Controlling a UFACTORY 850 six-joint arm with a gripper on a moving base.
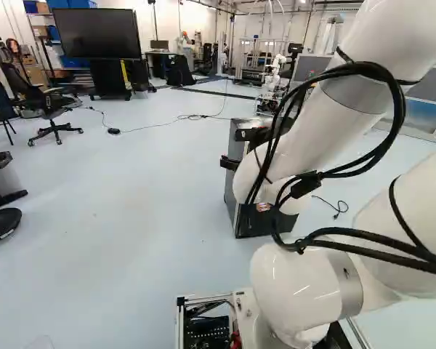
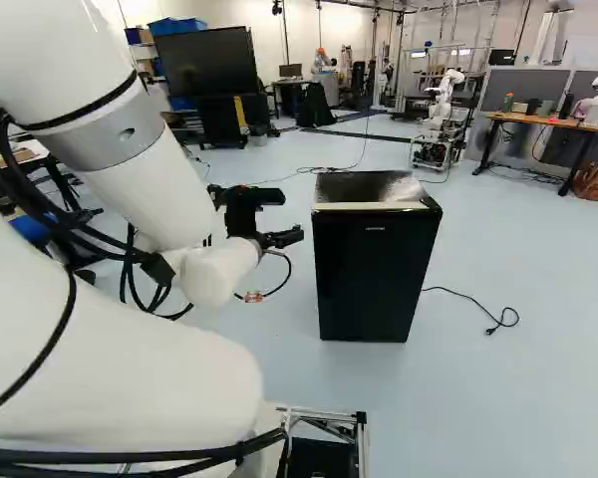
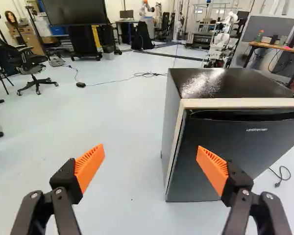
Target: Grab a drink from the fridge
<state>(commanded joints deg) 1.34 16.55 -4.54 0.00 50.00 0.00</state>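
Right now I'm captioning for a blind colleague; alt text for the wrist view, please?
Open gripper with orange pads, before a small black fridge, its door seemingly shut; beyond, across a pale floor, a chair and a large screen.

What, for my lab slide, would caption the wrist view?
Open gripper before a small dark fridge, door shut, on pale floor.

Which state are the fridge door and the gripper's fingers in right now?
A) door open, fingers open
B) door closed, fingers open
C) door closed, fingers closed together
B: the fridge door sits flush against its body, and the gripper's orange-padded fingers stand wide apart.
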